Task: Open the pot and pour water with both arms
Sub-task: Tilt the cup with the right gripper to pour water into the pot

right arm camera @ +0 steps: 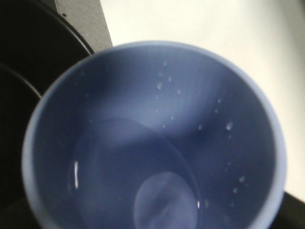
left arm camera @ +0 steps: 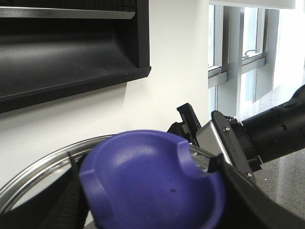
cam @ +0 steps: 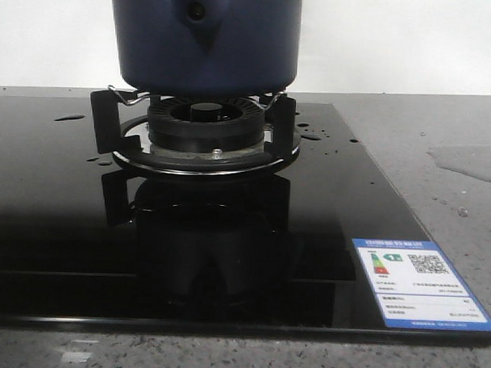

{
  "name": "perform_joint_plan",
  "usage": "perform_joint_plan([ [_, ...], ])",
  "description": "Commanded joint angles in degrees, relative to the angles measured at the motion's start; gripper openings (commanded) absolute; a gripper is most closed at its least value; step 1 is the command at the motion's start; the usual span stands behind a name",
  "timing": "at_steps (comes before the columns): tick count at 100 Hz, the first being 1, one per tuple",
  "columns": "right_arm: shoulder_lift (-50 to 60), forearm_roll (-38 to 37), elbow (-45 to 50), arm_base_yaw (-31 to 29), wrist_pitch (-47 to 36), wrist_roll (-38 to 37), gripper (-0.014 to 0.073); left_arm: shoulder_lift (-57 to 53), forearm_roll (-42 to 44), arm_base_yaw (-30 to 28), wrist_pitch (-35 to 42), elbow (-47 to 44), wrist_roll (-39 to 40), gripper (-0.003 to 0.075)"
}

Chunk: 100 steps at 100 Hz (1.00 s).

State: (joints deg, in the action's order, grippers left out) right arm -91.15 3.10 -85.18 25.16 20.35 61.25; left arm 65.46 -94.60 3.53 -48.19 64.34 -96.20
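Navy pot on burner stand — left gripper, right gripper: grip state unclear.

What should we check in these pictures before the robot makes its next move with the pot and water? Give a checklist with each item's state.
1. Pot seated squarely on the burner stand: ok.
2. Left end effector around the lid knob, a finger on each side: ok.
3. Lid lifted clear of the pot: cannot tell, because the front view crops the pot's top.
4. Cup holding enough water: cannot tell, because the view from above does not show how deep any water is.
5. Work surface dry: not ok. There are droplets on the hob glass and a wet patch on the counter.
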Motion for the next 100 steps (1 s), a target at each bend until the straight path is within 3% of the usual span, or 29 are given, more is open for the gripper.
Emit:
perform_joint_plan([
  [1,2.5,-2.2,-2.2,0.1,-7.7,0.5,0.0309,-1.5,-5.6,0.0,-0.4,1.7,0.7,0.0279],
  [71,0.9,-17.3,-2.2,1.3,-15.4,0.5,0.0309,-1.5,-5.6,0.0,-0.4,1.7,0.7,0.0279],
  [100,-0.1,-17.7,-2.2,1.3,-17.7,0.5,0.0309,-1.5,-5.6,0.0,-0.4,1.7,0.7,0.0279],
])
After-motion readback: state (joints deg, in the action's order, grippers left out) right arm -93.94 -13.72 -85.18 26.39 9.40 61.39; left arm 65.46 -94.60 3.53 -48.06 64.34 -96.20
